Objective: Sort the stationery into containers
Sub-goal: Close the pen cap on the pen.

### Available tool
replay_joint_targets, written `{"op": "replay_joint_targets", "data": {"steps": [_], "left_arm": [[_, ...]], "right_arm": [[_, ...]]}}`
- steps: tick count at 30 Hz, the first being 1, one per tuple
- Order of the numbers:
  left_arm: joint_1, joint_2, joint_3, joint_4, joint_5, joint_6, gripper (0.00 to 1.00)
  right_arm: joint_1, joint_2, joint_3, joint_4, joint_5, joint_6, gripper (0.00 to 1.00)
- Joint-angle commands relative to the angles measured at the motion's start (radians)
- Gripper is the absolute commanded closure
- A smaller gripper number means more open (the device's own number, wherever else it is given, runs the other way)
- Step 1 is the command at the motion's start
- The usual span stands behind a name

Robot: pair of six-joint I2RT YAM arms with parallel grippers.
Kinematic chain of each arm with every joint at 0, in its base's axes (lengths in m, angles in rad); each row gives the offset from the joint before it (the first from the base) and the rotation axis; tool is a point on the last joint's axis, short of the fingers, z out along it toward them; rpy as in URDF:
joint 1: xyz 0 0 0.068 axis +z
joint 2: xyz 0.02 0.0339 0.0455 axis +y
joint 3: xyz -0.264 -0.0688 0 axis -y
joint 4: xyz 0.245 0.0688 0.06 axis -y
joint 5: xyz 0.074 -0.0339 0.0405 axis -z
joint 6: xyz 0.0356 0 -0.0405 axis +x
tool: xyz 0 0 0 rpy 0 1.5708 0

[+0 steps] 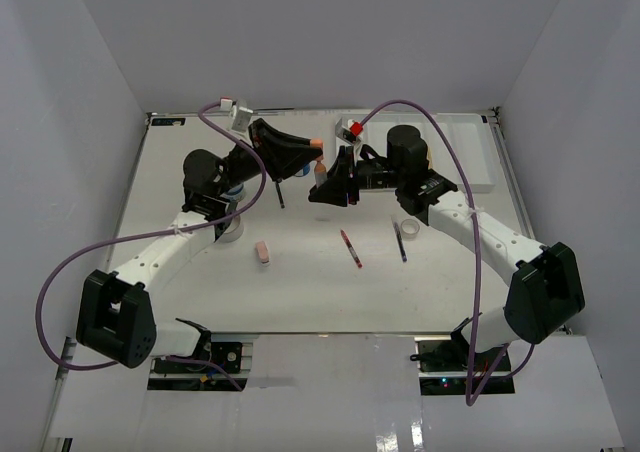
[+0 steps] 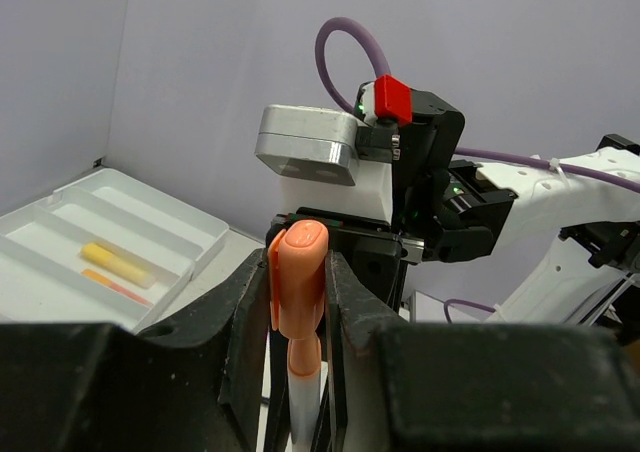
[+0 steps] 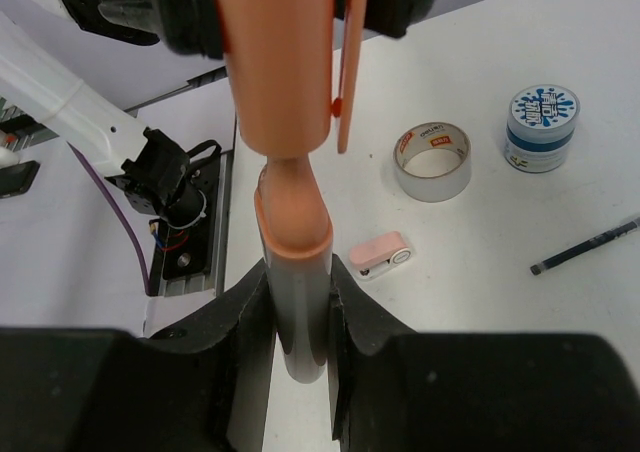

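Note:
An orange marker (image 1: 320,168) is held in the air between both grippers over the far middle of the table. My left gripper (image 1: 308,156) is shut on its orange cap (image 2: 298,277). My right gripper (image 1: 328,186) is shut on its pale barrel (image 3: 298,307); the orange neck (image 3: 292,212) shows between cap and barrel. The white divided tray (image 1: 470,162) lies at the far right; in the left wrist view the tray (image 2: 60,212) holds a yellow marker (image 2: 118,265). A pink stapler (image 1: 262,253), red pen (image 1: 350,248) and black pen (image 1: 400,242) lie on the table.
A tape roll (image 3: 432,160), a blue-lid jar (image 3: 542,127), the stapler (image 3: 378,254) and a black pen (image 3: 590,245) lie below the right wrist. A tape roll (image 1: 408,229) lies by the right arm, another (image 1: 232,227) by the left arm. Grey walls enclose the table.

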Motion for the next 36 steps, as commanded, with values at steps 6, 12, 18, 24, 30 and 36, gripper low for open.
{"op": "replay_joint_targets", "data": {"steps": [6, 12, 18, 24, 30, 36], "left_arm": [[-0.007, -0.048, -0.019, 0.055, 0.037, -0.021, 0.81], [-0.009, -0.045, -0.039, 0.089, 0.052, -0.039, 0.81], [-0.01, -0.053, -0.06, 0.102, 0.054, -0.044, 0.8], [-0.01, -0.06, -0.082, 0.104, 0.055, -0.039, 0.8], [-0.01, -0.065, -0.099, 0.11, 0.058, -0.038, 0.8], [-0.01, -0.057, -0.102, 0.128, 0.074, -0.044, 0.79]], "right_arm": [[0.005, -0.011, 0.048, 0.043, -0.01, -0.005, 0.92], [0.005, -0.023, 0.039, 0.069, -0.02, 0.005, 0.92], [0.005, -0.048, 0.022, 0.13, -0.037, 0.033, 0.92], [0.007, -0.058, 0.021, 0.142, -0.034, 0.039, 0.92], [0.005, -0.063, 0.019, 0.159, -0.039, 0.05, 0.92], [0.005, -0.063, 0.024, 0.181, -0.046, 0.064, 0.92]]}}
